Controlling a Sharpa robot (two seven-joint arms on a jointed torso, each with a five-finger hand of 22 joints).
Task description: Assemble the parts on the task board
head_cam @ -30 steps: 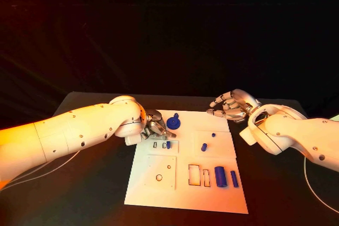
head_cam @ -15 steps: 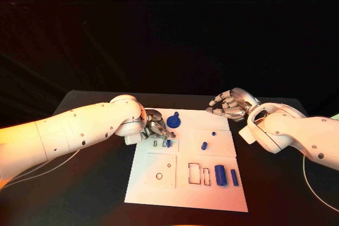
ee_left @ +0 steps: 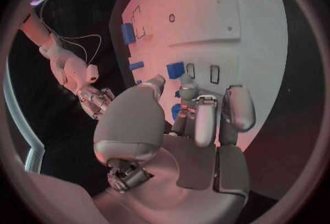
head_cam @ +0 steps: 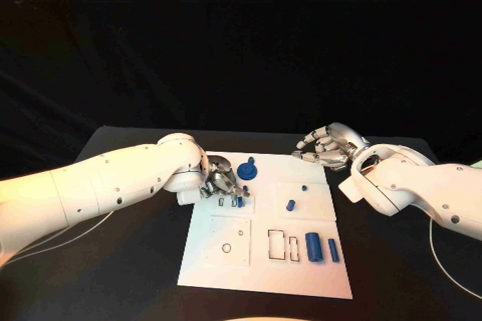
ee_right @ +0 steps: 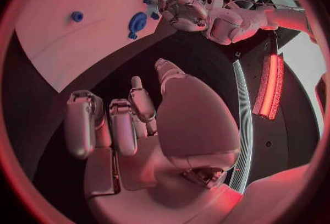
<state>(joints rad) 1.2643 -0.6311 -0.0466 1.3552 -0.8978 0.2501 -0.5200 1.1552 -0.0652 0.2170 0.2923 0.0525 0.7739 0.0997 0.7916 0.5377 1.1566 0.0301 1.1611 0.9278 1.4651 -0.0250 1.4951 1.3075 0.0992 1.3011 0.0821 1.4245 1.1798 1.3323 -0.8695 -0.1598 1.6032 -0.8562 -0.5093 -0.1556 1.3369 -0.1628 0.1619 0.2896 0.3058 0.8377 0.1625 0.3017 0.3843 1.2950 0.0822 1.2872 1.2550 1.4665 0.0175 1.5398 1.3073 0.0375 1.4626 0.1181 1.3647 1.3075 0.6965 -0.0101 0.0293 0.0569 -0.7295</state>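
Blue small peg [head_cam: 239, 203] stands at the left hand's fingertips, not yet gripped; close the left fingers on it, while the right hand [head_cam: 323, 150] hangs curled on nothing.

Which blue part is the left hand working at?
The small blue part under the left hand, beside the two slots, not the round one behind it.
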